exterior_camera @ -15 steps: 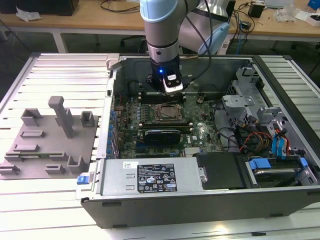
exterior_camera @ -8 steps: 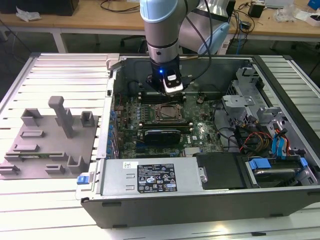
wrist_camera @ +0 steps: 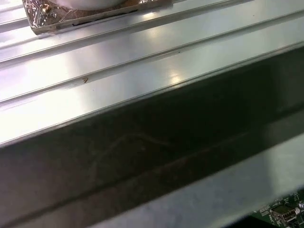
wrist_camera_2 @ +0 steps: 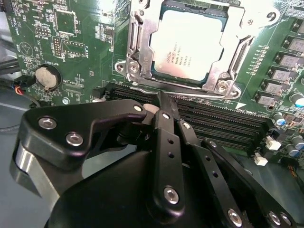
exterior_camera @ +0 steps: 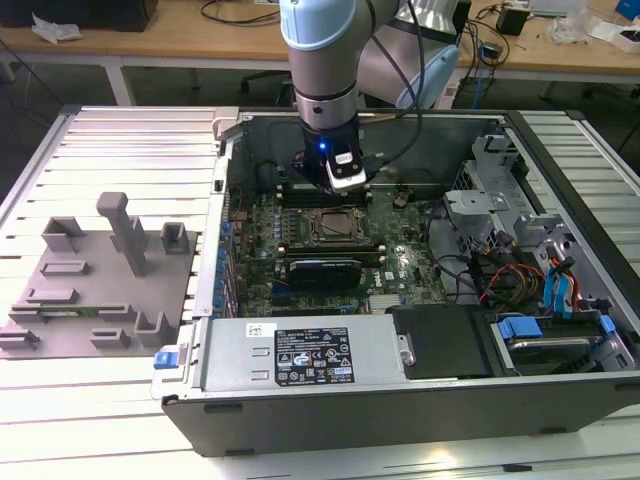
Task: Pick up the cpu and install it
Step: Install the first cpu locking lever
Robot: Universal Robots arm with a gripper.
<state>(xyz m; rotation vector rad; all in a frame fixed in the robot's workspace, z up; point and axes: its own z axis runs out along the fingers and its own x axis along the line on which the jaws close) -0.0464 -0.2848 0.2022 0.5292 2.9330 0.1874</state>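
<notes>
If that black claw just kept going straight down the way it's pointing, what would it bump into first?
Probably the black memory slots just beside the socket, not the cpu seated there. The gripper points at the motherboard, though depth is hard to judge.

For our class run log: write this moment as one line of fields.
arm: over motherboard | gripper: shut, empty, beside socket | cpu: seated in socket

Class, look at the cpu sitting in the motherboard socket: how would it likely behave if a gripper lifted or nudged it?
The cpu looks like a thin flat plate with a metal top, so probably stiff and fairly light. Its smooth, shiny lid may be slippery to grip. Lying flat inside the socket frame, it seems unlikely to roll or tip, and a sideways push would probably meet the frame.
</notes>
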